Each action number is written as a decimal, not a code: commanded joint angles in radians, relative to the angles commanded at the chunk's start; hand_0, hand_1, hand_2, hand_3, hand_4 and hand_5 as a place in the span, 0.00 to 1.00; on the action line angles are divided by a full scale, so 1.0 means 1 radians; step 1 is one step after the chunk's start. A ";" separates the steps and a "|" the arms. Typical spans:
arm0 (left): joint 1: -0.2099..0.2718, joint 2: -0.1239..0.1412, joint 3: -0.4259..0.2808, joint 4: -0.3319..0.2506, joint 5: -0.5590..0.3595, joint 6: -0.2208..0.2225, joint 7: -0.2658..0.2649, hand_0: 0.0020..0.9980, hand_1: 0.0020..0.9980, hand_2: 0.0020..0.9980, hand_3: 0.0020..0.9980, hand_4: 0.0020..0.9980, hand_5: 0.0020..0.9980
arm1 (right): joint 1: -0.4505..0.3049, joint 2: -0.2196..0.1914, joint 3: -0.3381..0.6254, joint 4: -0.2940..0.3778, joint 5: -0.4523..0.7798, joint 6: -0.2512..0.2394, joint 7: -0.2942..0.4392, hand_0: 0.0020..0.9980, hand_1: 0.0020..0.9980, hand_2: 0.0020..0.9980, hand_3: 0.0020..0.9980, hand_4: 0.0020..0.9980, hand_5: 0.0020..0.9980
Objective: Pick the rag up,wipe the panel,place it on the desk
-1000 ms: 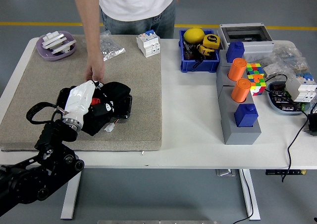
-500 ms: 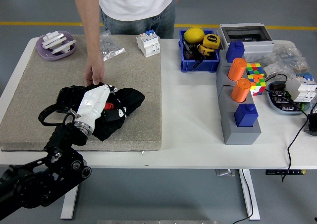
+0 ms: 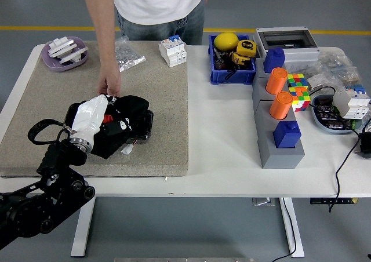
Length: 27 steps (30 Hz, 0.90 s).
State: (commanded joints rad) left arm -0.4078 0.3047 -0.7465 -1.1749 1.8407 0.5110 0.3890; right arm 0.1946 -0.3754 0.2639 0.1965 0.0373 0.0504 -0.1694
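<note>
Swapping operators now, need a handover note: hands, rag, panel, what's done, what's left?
Left hand: on the black rag, pressing it over the black panel on the grey mat; grip not clear.
Right hand: out of view.
A person's hand rests at the panel's far edge, apparently steadying it.
Done: rag picked up, wiping under way.
Left: finish the wipe, then set the rag down on the white desk.
</note>
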 joint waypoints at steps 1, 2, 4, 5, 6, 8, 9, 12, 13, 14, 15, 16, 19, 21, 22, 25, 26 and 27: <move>0.001 0.002 -0.010 0.009 0.001 -0.001 0.000 0.27 0.18 0.44 0.41 0.28 0.00 | 0.000 0.000 0.001 0.000 -0.001 0.000 -0.001 0.71 0.55 0.64 0.64 1.00 0.57; 0.003 0.003 -0.023 0.018 -0.001 -0.001 -0.002 0.27 0.18 0.44 0.41 0.28 0.00 | 0.000 0.000 0.002 0.000 -0.002 0.000 -0.001 0.71 0.55 0.64 0.64 1.00 0.57; 0.007 0.007 -0.051 0.030 0.005 0.000 -0.004 0.27 0.18 0.44 0.42 0.28 0.00 | 0.000 -0.001 -0.001 0.001 0.001 0.000 0.000 0.71 0.55 0.64 0.64 1.00 0.58; 0.008 0.010 -0.059 0.031 0.006 0.000 -0.004 0.27 0.18 0.44 0.42 0.28 0.00 | 0.000 -0.001 0.001 0.001 -0.001 0.001 -0.001 0.71 0.55 0.64 0.64 1.00 0.58; 0.008 0.012 -0.070 0.035 0.006 0.001 -0.005 0.27 0.18 0.44 0.42 0.28 0.00 | -0.001 -0.001 0.001 0.001 -0.001 0.001 -0.001 0.71 0.55 0.64 0.64 1.00 0.58; 0.008 0.019 -0.091 0.041 0.007 -0.001 -0.005 0.27 0.18 0.44 0.42 0.28 0.00 | -0.001 -0.002 0.001 0.001 -0.002 0.001 -0.001 0.71 0.55 0.64 0.64 1.00 0.58; 0.009 0.022 -0.100 0.044 0.008 -0.001 -0.005 0.27 0.18 0.44 0.42 0.28 0.00 | -0.001 -0.002 0.001 0.001 -0.001 0.001 -0.001 0.71 0.55 0.64 0.64 1.00 0.57; 0.009 0.035 -0.127 0.058 0.010 -0.003 -0.005 0.27 0.18 0.44 0.42 0.28 0.00 | 0.000 -0.002 -0.002 0.001 0.003 0.001 0.000 0.71 0.55 0.64 0.64 1.00 0.57; 0.009 0.040 -0.133 0.061 0.012 -0.003 -0.005 0.27 0.18 0.44 0.42 0.28 0.00 | 0.000 -0.002 -0.003 0.001 0.004 0.001 0.000 0.71 0.55 0.64 0.64 1.00 0.57; 0.009 0.047 -0.141 0.065 0.015 -0.005 -0.005 0.27 0.18 0.44 0.42 0.28 0.00 | 0.000 -0.002 -0.003 0.001 0.005 0.001 0.000 0.71 0.55 0.64 0.64 1.00 0.57; 0.009 0.052 -0.147 0.069 0.014 -0.005 -0.006 0.27 0.18 0.44 0.42 0.28 0.00 | 0.000 -0.002 -0.002 0.001 0.004 0.001 0.000 0.71 0.55 0.64 0.64 1.00 0.58; 0.009 0.055 -0.152 0.073 0.016 -0.005 -0.006 0.27 0.18 0.44 0.42 0.28 0.00 | 0.000 -0.003 0.000 0.001 0.002 0.001 -0.001 0.71 0.55 0.64 0.64 1.00 0.58; 0.009 0.063 -0.174 0.086 0.019 -0.006 -0.006 0.27 0.18 0.44 0.42 0.28 0.00 | 0.001 -0.003 -0.002 0.001 0.005 0.001 -0.001 0.71 0.55 0.64 0.64 1.00 0.58; 0.010 0.066 -0.185 0.094 0.021 -0.006 -0.006 0.27 0.18 0.44 0.42 0.28 0.00 | 0.002 -0.003 -0.005 0.001 0.009 0.002 0.001 0.71 0.55 0.64 0.64 1.00 0.57; 0.010 0.069 -0.188 0.098 0.023 -0.007 -0.006 0.27 0.18 0.44 0.42 0.28 0.00 | 0.002 -0.002 -0.006 0.001 0.010 0.002 0.001 0.71 0.55 0.64 0.64 1.00 0.57; 0.010 0.073 -0.203 0.113 0.025 -0.006 -0.007 0.27 0.18 0.44 0.42 0.28 0.00 | 0.003 -0.002 -0.010 0.001 0.014 0.002 0.003 0.71 0.55 0.64 0.64 1.00 0.57; 0.010 0.074 -0.207 0.120 0.026 -0.006 -0.007 0.27 0.18 0.44 0.42 0.28 0.00 | 0.003 -0.002 -0.010 0.002 0.014 0.002 0.003 0.71 0.55 0.64 0.64 1.00 0.57; 0.010 0.075 -0.210 0.126 0.023 -0.005 -0.009 0.27 0.19 0.44 0.41 0.28 0.00 | 0.003 -0.002 -0.012 0.002 0.015 0.002 0.004 0.71 0.55 0.64 0.64 1.00 0.57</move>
State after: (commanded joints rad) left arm -0.3981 0.3800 -0.9563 -1.0487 1.8640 0.5058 0.3805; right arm 0.1974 -0.3769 0.2523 0.1981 0.0522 0.0527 -0.1658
